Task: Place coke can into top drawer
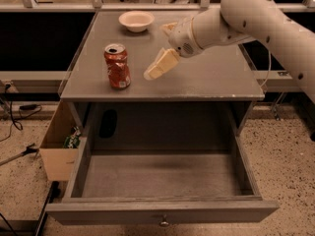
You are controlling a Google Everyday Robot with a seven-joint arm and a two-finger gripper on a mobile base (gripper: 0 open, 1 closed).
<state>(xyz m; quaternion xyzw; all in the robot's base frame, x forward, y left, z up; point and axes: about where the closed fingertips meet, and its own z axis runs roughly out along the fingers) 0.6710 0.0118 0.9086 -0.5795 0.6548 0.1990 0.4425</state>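
The coke can (117, 66), red-orange with a silver top and slightly dented, stands upright on the left part of the grey cabinet top (211, 77). My gripper (155, 53) hovers over the cabinet top just right of the can, apart from it, open and empty; one cream finger (160, 65) points down-left towards the can. The top drawer (162, 211) is pulled fully out below the cabinet top, its inside bare, with a small metal knob (163, 223) on its front panel.
A cream round bowl (136, 20) sits at the back of the cabinet top. An open cardboard box (58, 149) stands on the floor left of the drawer. Cables (15, 117) lie on the floor at far left. My white arm (261, 18) reaches in from the upper right.
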